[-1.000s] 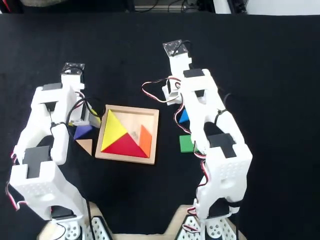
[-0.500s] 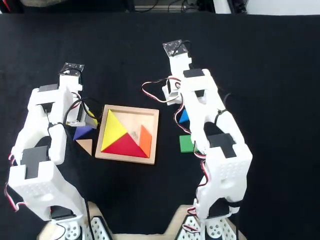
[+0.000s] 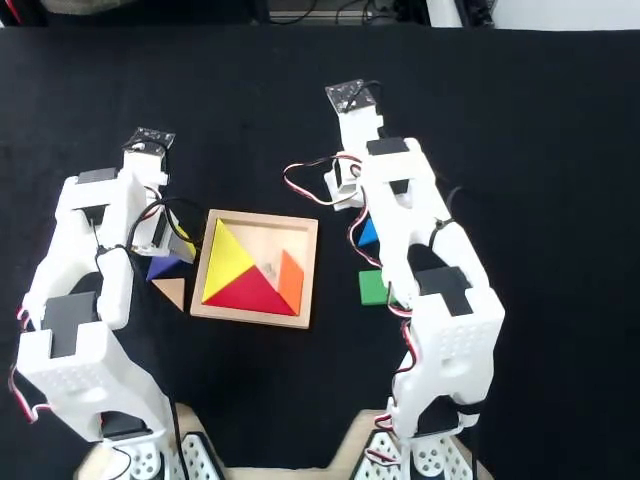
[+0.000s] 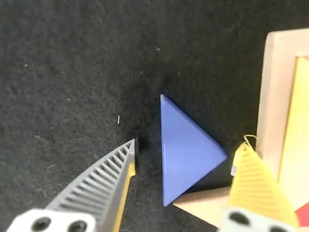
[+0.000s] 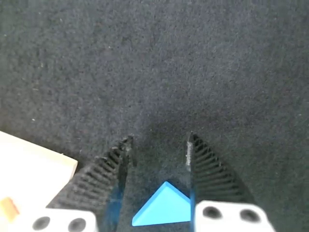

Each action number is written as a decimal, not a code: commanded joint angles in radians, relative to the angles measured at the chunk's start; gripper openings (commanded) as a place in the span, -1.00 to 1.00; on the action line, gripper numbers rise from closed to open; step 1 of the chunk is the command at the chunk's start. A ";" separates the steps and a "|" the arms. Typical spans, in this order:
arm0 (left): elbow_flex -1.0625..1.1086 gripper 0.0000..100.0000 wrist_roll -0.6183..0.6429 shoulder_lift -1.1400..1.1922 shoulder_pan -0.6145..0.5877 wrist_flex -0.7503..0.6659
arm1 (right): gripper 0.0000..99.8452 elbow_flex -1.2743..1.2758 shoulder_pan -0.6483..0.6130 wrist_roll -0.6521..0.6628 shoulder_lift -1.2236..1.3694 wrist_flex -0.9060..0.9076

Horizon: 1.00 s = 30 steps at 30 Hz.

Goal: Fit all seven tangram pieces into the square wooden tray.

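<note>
Jaws of the left gripper [image 4: 188, 147] stand apart, straddling the dark blue triangle [image 4: 186, 150] just beside the wooden tray [image 4: 275, 96] (long edge away from the tray); the right gripper [image 5: 159, 139], also open, sits beyond the tray.

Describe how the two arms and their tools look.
The left arm and right arm are blocky white shells with black motor blocks and loose red, white and black wires. The left tool has one grey and one yellow ribbed finger; the right tool has two black ribbed ones.
</note>
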 commanded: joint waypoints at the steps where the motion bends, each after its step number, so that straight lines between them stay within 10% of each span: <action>1: -0.007 -0.37 -0.002 -0.003 -0.013 -0.035 | -0.66 -0.005 -0.012 0.009 -0.050 -0.014; 30: 0.016 -0.43 -0.064 0.002 -0.005 -0.075 | -0.66 -0.005 -0.009 0.009 -0.050 -0.014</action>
